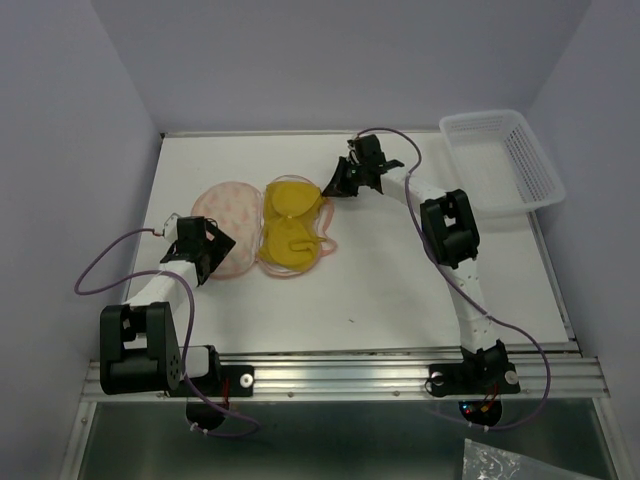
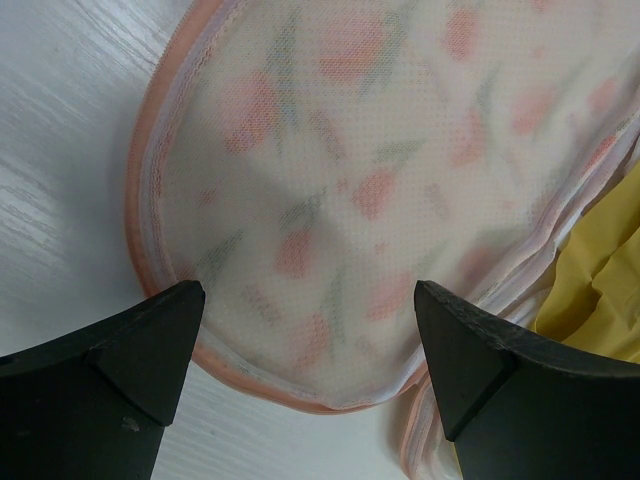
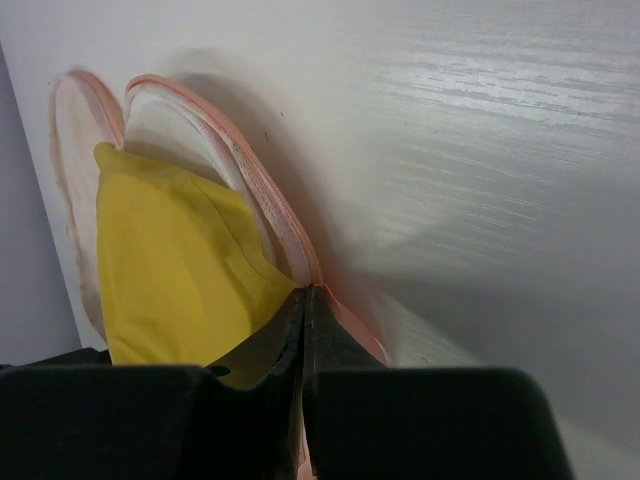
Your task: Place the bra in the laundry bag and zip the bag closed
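Observation:
The laundry bag point(image 1: 225, 215) lies open on the table; its printed peach half is on the left. The yellow bra point(image 1: 290, 225) lies in its right half. My left gripper point(image 1: 212, 255) is open over the near edge of the printed half point(image 2: 380, 150), one finger point(image 2: 150, 340) on each side of the pink rim; a bit of the bra point(image 2: 600, 290) shows at the right. My right gripper point(image 1: 332, 186) is at the bag's far right edge. In the right wrist view it point(image 3: 305, 292) is shut on the bag's pink edging point(image 3: 270, 210), with the bra point(image 3: 165, 260) just to the left.
A white plastic lattice basket point(image 1: 505, 160) stands at the back right corner. Grey walls close in the white table point(image 1: 400, 290) on the left, back and right. Purple cables loop beside both arms.

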Tool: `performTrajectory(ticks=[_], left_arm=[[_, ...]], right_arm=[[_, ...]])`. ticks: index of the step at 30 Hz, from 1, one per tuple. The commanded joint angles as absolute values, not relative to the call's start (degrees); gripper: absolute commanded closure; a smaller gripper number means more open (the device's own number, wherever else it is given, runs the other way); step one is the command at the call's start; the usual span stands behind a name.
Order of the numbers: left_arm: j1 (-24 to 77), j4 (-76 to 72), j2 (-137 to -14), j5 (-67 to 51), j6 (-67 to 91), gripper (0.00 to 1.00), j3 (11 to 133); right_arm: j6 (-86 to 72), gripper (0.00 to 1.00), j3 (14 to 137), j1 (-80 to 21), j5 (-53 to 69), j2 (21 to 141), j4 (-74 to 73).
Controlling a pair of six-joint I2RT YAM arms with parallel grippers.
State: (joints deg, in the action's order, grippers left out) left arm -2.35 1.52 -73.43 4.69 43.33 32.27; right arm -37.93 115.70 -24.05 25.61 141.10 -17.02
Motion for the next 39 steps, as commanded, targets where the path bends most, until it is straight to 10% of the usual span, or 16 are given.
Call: performTrajectory(ticks=[1,29,39], left_arm=[[-2.4,0.4,-71.9,5.2,42.5,0.01,33.7],[-2.3,-3.8,-80.4,4.1,42.3,0.01,33.3],[-2.3,-1.2,-74.4,5.3,42.6,0.01,33.3]], right_arm=[[-37.4,0.99,114.9,-24.3,27.9,137.4,-13.8],[-42.5,0.99,102.7,-27.0,40.0,134.5,1.2],[-37.8,0.71,99.0,-27.0,27.6,126.6,-4.1]])
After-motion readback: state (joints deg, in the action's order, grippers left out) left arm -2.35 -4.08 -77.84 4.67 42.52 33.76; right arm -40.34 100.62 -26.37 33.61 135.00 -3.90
